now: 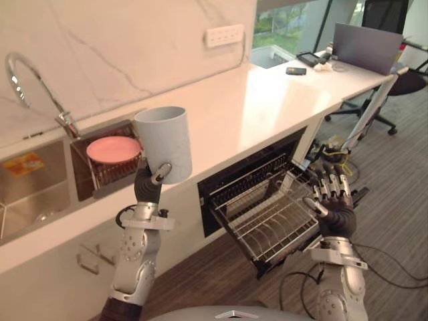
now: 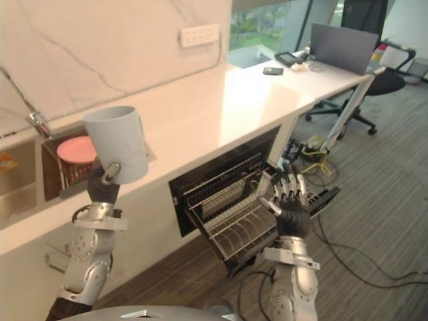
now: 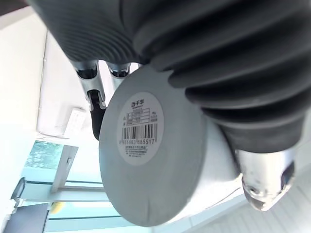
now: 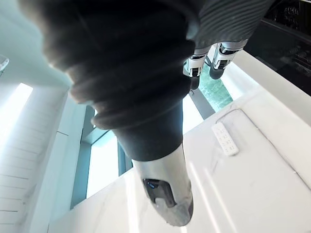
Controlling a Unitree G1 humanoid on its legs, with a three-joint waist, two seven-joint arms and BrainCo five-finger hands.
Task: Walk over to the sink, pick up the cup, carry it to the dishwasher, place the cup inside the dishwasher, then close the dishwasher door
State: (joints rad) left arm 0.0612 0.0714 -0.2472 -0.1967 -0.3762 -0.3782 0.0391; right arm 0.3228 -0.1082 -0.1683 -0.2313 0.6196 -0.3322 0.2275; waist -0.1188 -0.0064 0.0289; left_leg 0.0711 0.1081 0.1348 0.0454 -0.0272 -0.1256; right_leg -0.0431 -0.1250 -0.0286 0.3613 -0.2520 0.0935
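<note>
Closest in: holds the cup (image 1: 165, 142) in the left hand (image 1: 148, 186), thumb and fingers curled round its lower wall, the labelled underside turned toward the wrist in the left wrist view. Carries it upright, long axis vertical, mouth up, lifted clear above the front edge of the counter (image 1: 227, 114). On the other side, raises the right hand (image 1: 333, 200) empty, fingers straight and slightly spread, over the outer corner of the pulled-out dishwasher rack (image 1: 274, 217), apparently without touching it. Just beyond: rack drawn out over the lowered door (image 1: 262, 266) of the open dishwasher (image 1: 221, 200), wires bare. Places the rack to the right of the cup and lower, well apart from it; hence, by judgement, calls for a sweep rightward and downward along the counter front, likely with a step that way. Puts the empty right hand nearer the rack, but with the cup in the left, points to a left-arm reach across. Risks clipping the counter edge or the rack's tines if lowered too soon. Farther back and left, behind the cup: the sink (image 1: 30, 200), a pink plate (image 1: 114, 148) resting on a wire drainer (image 1: 110, 175) inside it, the faucet (image 1: 67, 124) arching above. Farthest along the counter: a wall socket (image 1: 225, 35), a laptop (image 1: 368, 47), an office chair (image 1: 404, 83).
</note>
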